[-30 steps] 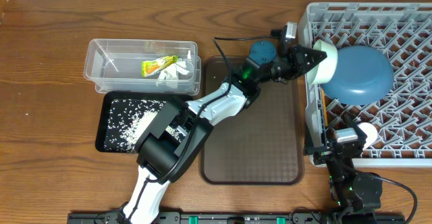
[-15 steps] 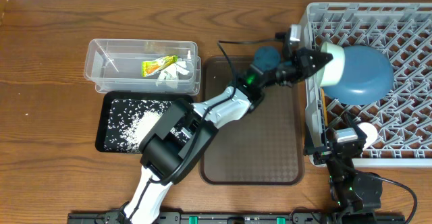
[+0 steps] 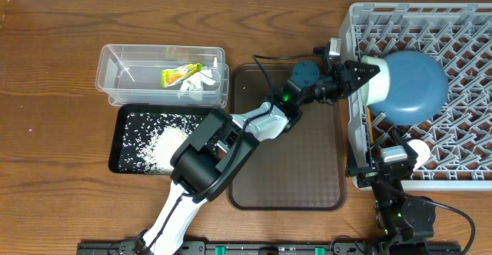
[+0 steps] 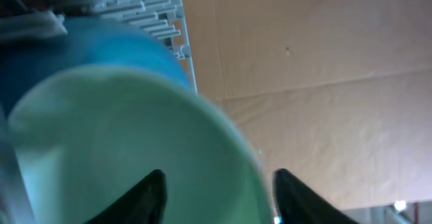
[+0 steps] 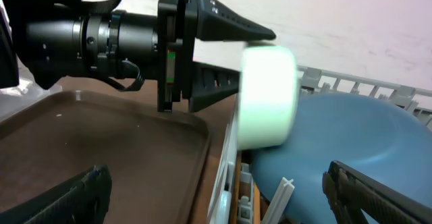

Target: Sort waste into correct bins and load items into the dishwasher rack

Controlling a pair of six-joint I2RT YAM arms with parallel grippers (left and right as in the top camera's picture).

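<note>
The left arm is stretching rightward, its left tool (image 3: pixel 366 72) open at the white bowl (image 3: pixel 378 77) against the dark-blue plate (image 3: pixel 415 86) in the rack (image 3: pixel 461 24); the right tool (image 5: pixel 223 193) is hanging released.

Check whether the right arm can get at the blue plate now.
Probably yes. The right gripper is open at the rack's near edge, with the plate's near side bare just ahead. The left gripper and white bowl crowd only its left edge.
</note>
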